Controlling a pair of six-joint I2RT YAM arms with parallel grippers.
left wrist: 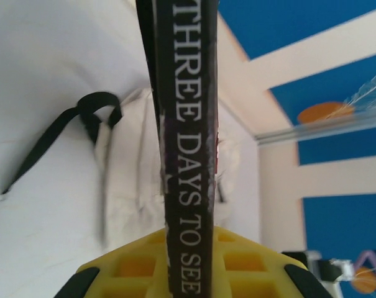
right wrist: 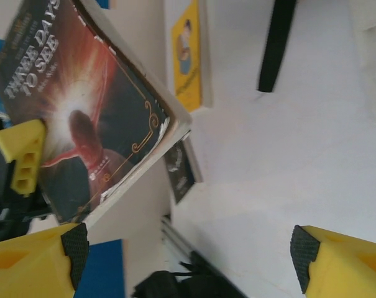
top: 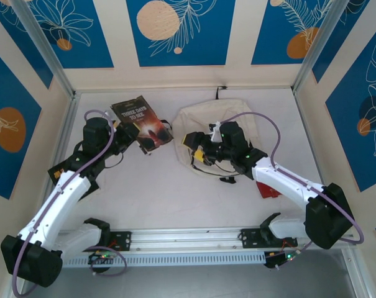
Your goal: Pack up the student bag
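L gripper (top: pixel 125 134) clamped on book (top: pixel 140 119) "THREE DAYS TO SEE"; R gripper (right wrist: pixel 188 248) apart by student bag (top: pixel 197 117).

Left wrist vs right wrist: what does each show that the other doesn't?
Left wrist: the Three Days to See book spine-on, clamped between the left fingers, with the student bag and a looped black strap behind. Right wrist: that book's front cover, a yellow book, a smaller dark book, and the open right gripper. Both: the book in the left fingers' hold.
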